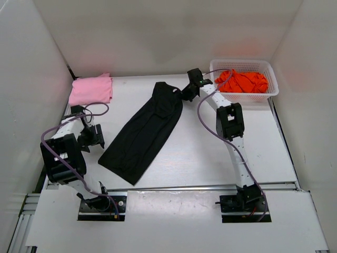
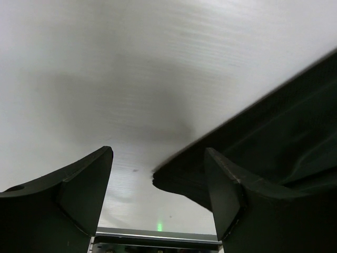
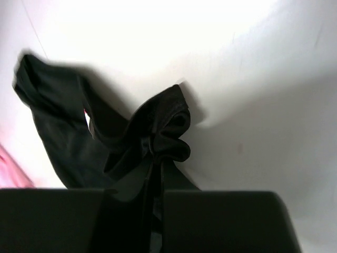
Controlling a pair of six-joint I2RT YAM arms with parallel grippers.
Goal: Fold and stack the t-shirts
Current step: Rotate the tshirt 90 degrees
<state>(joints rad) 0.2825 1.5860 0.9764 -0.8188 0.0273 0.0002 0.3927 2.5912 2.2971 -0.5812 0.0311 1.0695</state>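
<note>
1. The left arm (image 1: 63,155) is folded back; the left gripper (image 1: 92,138) is held low, jaws spread.
2. The right arm (image 1: 231,134) is stretched forward; the right gripper (image 1: 188,93) is clamped on the black t-shirt (image 1: 145,132).

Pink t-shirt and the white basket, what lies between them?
The black t-shirt, its far end pinched by the right gripper; seen in the top view.

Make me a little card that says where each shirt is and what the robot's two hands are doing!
pink t-shirt: folded, far left corner of the table
black t-shirt: lying long and slanted in the middle
orange t-shirt: crumpled in the white basket, far right
left gripper: open, holding nothing, beside the black t-shirt's near end
right gripper: shut on the black t-shirt's far end
</note>
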